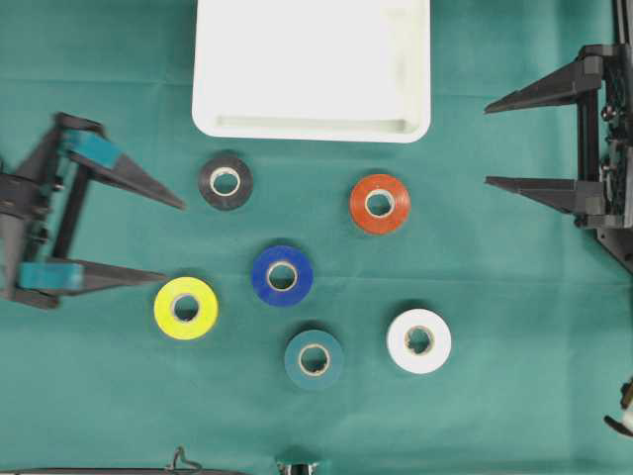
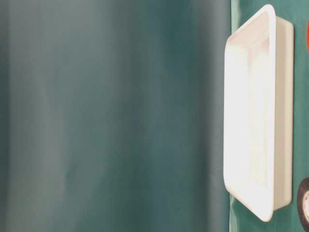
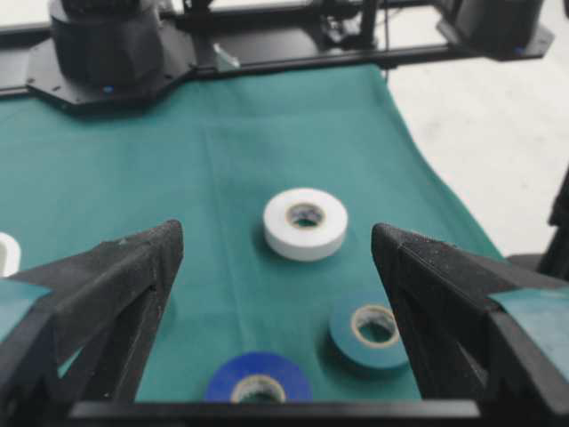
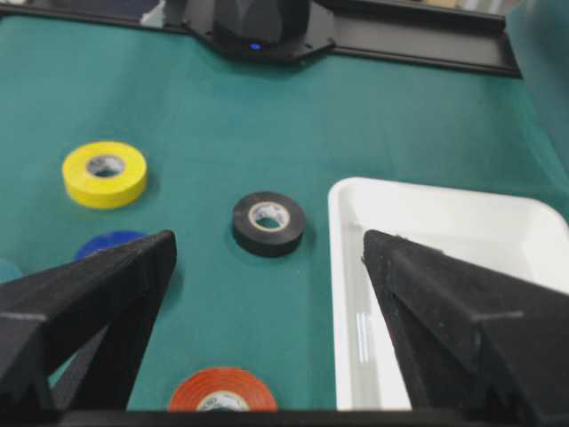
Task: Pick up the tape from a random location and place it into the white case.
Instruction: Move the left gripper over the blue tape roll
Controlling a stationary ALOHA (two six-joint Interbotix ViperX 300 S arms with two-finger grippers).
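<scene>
**Six rolls loose, none in the case; both hands empty**

You have six tape rolls flat on the green worktop (image 1: 514, 396), all outside the white case (image 1: 312, 127), which sits empty at the far edge. The black roll (image 1: 226, 182) and yellow roll (image 1: 186, 308) lie nearest your left hand (image 1: 173, 240), whose jaws stand wide apart, holding nothing. Your right hand (image 1: 487, 144) is likewise spread and empty, just beside the case. Risk: the blue roll (image 1: 282, 275), teal roll (image 1: 314, 358) and yellow roll sit close together, so a wide descent could nudge a neighbour. A jaw landing on a roll's top would skid it aside.
</scene>
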